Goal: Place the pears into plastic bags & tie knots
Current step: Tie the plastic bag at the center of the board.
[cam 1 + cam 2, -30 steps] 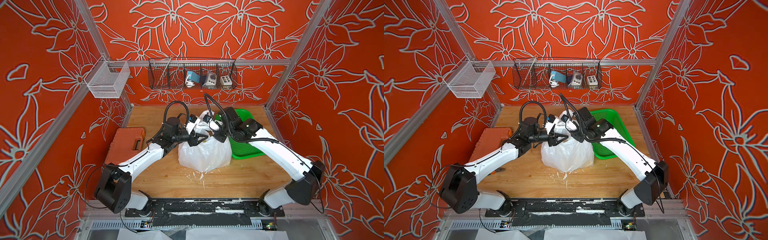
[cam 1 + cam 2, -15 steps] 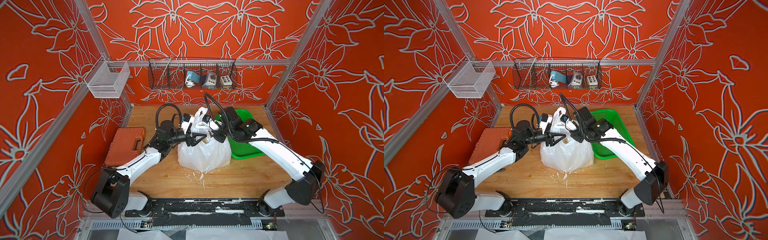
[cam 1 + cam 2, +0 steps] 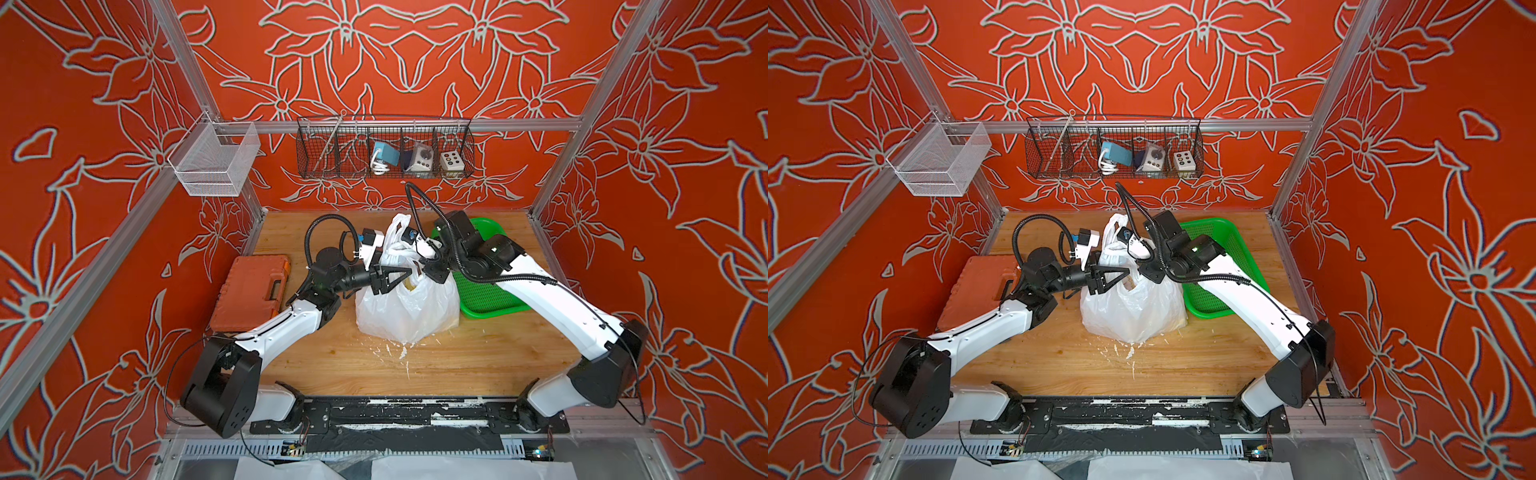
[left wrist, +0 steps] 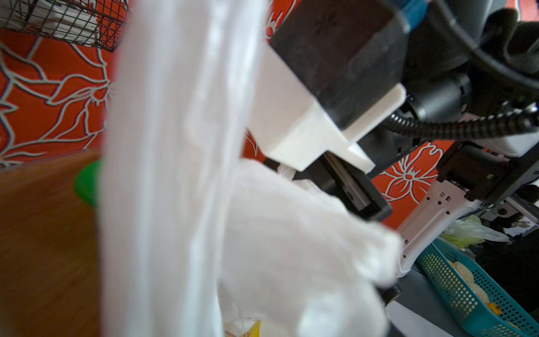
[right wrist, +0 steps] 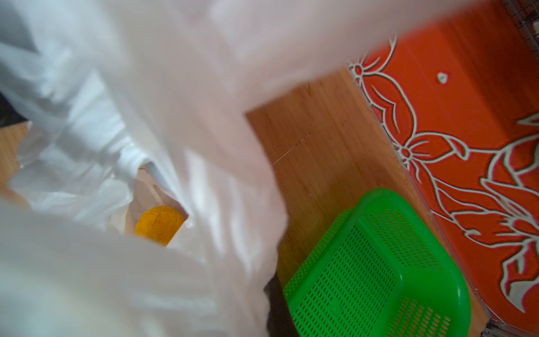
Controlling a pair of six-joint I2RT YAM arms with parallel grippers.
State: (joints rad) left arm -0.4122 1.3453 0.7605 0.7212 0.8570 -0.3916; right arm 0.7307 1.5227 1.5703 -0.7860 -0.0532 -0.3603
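The left claw [image 3: 400,280] is pointing sideways at the mouth of the plastic bag [image 3: 405,311]. Its jaws are standing partly apart in a V, with the tips right at the crumpled rim, and it cannot be told whether any film is lying between them. Facing it across the mouth, the right claw [image 3: 432,268] is sitting fully closed and appears to be pinching the rim on its own side, holding the top up. The bag is resting on the wooden table [image 3: 478,361] directly beneath both claws, bulging and slumping. An orange-yellow pear [image 5: 159,224] is lying deep inside it, below the right claw. A green basket [image 5: 379,262] is sitting just past that claw, beside the bag. One handle loop [image 3: 397,227] is standing up free just behind the left claw's tips, and no knot is showing yet. The film is looking thin, limp and probably slippery, so it is likely to collapse and slide unless several layers are gathered together. The fruit is probably lending only enough weight to anchor the bottom. The best hold is likely the handle loop near its root, bunched tight, rather than the bulging wall, and pulled gently, since such film could stretch or tear.
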